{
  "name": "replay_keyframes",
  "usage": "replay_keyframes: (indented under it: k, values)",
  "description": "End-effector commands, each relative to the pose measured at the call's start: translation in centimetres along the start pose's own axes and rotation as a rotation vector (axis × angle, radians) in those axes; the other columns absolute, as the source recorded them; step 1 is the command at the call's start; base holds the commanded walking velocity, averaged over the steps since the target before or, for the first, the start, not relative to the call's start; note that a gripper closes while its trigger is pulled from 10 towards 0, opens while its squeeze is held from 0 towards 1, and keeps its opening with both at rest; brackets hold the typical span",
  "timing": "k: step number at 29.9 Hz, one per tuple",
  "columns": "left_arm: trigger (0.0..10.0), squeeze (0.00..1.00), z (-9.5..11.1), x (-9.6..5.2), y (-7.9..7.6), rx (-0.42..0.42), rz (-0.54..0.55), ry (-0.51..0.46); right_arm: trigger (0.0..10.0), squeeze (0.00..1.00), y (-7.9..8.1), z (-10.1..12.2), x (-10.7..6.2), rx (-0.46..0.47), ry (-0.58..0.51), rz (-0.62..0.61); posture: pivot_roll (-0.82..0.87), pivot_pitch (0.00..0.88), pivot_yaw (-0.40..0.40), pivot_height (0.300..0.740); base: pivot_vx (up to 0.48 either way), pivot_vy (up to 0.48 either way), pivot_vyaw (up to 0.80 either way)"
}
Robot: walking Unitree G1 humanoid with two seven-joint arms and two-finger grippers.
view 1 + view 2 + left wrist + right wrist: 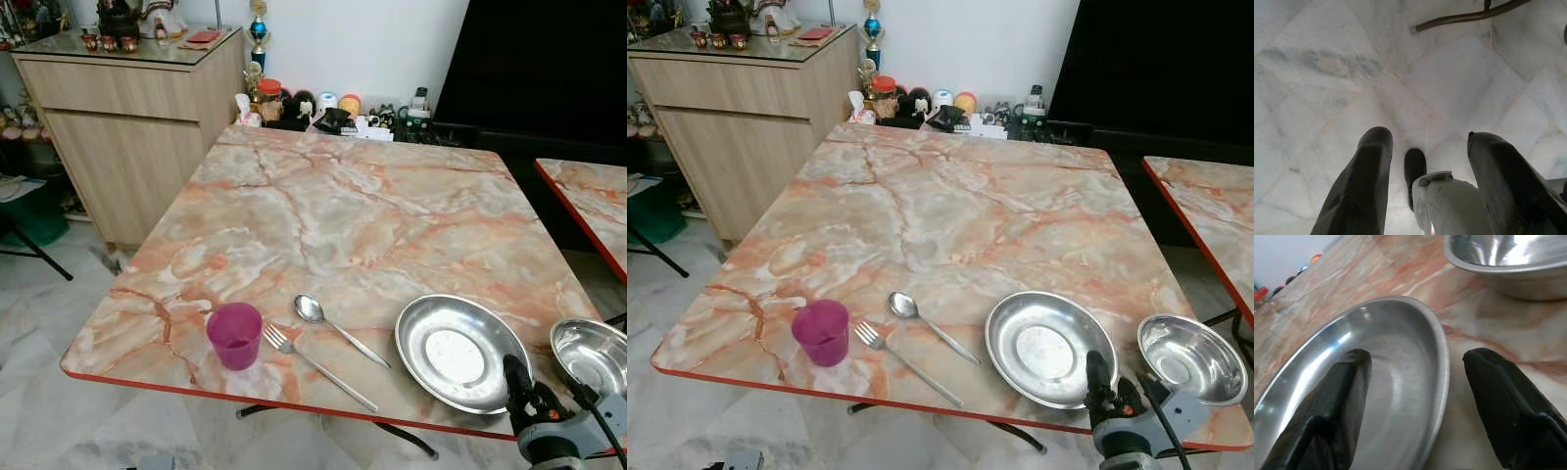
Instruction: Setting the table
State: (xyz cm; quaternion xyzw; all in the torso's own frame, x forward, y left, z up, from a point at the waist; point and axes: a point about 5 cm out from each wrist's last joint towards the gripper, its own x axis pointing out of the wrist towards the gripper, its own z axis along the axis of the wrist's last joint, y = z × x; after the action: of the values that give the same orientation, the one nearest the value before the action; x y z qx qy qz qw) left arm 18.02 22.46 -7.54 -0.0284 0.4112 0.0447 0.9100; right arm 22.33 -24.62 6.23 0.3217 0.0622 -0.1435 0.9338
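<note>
On the marble-patterned table (323, 225) near its front edge lie a magenta cup (235, 335), a fork (315, 365) and a spoon (336, 328). To their right sits a steel plate (460, 352) and, at the front right corner, a steel bowl (591, 355). My right gripper (1415, 382) is open, one finger over the plate's (1371, 382) inside and the other outside its near rim, with the bowl (1508, 259) just beyond. In the eye views it rises at the plate's front right edge (511, 377). My left gripper (1425, 161) hangs open over the floor.
A wooden cabinet (127, 117) with ornaments stands at the back left. Small jars and figures (323, 108) line the wall behind the table. A second marble table (588, 206) stands to the right. Table legs (1464, 17) cross the tiled floor below.
</note>
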Motion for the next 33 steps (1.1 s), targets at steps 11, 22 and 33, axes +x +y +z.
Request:
replay_keyframes:
  k: [11, 22, 33]
  values:
    - [10.0, 0.00, -0.2, 0.0, 0.0, 0.014, -0.012, 0.016, 10.0, 0.00, -1.2, 0.7, 0.7, -0.014, -0.004, -0.043, -0.01, 0.070, -0.046, 0.740, 0.000, 0.000, 0.00]
    - [10.0, 0.00, -0.5, -0.2, 0.3, 0.024, -0.001, 0.024, 10.0, 0.00, -0.2, -0.1, 1.7, -0.069, 0.055, 0.002, 0.00, 0.072, -0.049, 0.740, 0.000, 0.000, 0.00]
    - [10.0, 0.00, -0.4, -0.1, 0.1, 0.028, -0.008, 0.024, 10.0, 0.00, -0.4, -0.4, 1.4, -0.079, 0.067, -0.006, 0.00, 0.076, -0.051, 0.740, 0.000, 0.000, 0.00]
